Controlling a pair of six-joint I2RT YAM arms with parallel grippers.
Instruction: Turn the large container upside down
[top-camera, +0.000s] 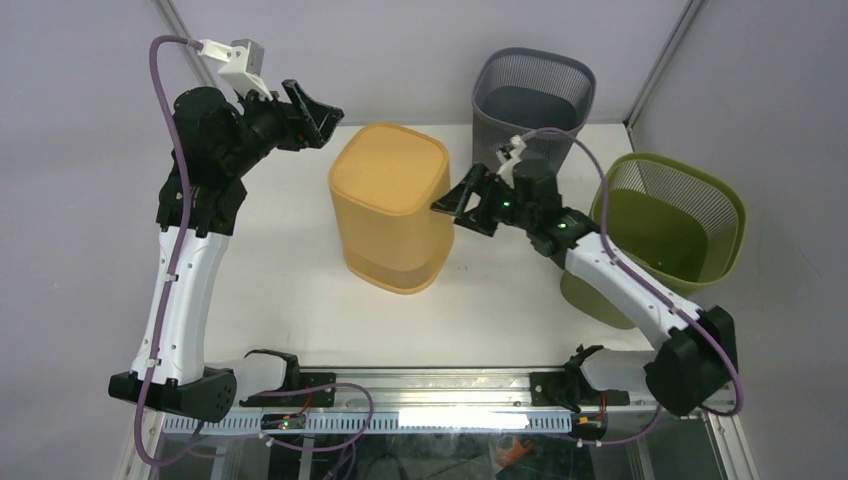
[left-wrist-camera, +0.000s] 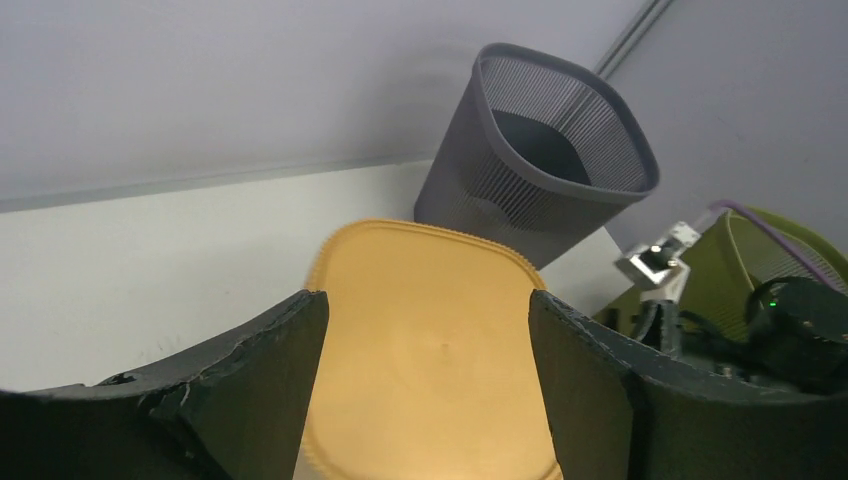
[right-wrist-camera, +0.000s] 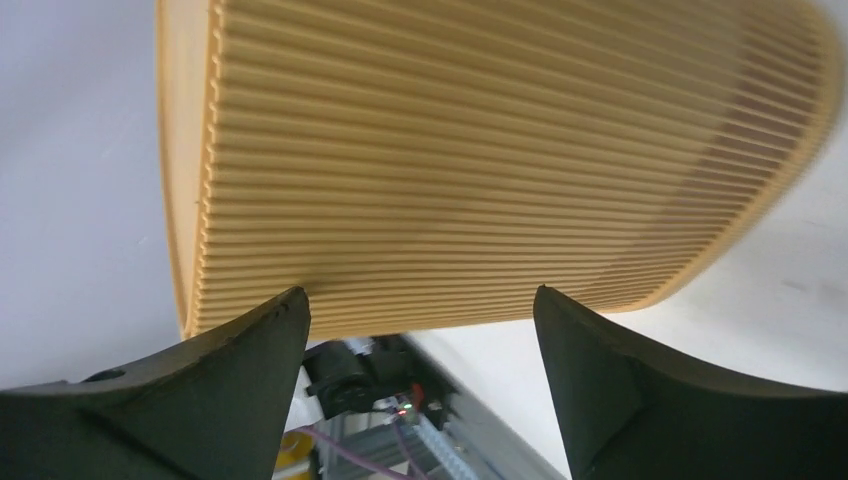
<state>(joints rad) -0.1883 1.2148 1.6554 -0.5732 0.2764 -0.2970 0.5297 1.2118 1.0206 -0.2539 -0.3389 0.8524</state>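
The large orange ribbed container (top-camera: 390, 205) stands in the middle of the white table with its closed flat base up and its wider rim down on the table. My left gripper (top-camera: 330, 125) is open and empty, raised up and to the left of the container; the left wrist view looks down between the fingers (left-wrist-camera: 428, 300) onto the flat base (left-wrist-camera: 430, 380). My right gripper (top-camera: 452, 212) is open and empty, close beside the container's right wall. The right wrist view shows the ribbed wall (right-wrist-camera: 500, 150) just beyond my open gripper (right-wrist-camera: 420, 292).
A dark grey mesh bin (top-camera: 533, 95) stands upright behind the container, also in the left wrist view (left-wrist-camera: 545, 150). An olive green mesh bin (top-camera: 670, 225) stands upright at the right, behind my right arm. The table's front rail (top-camera: 430, 385) runs between the arm bases.
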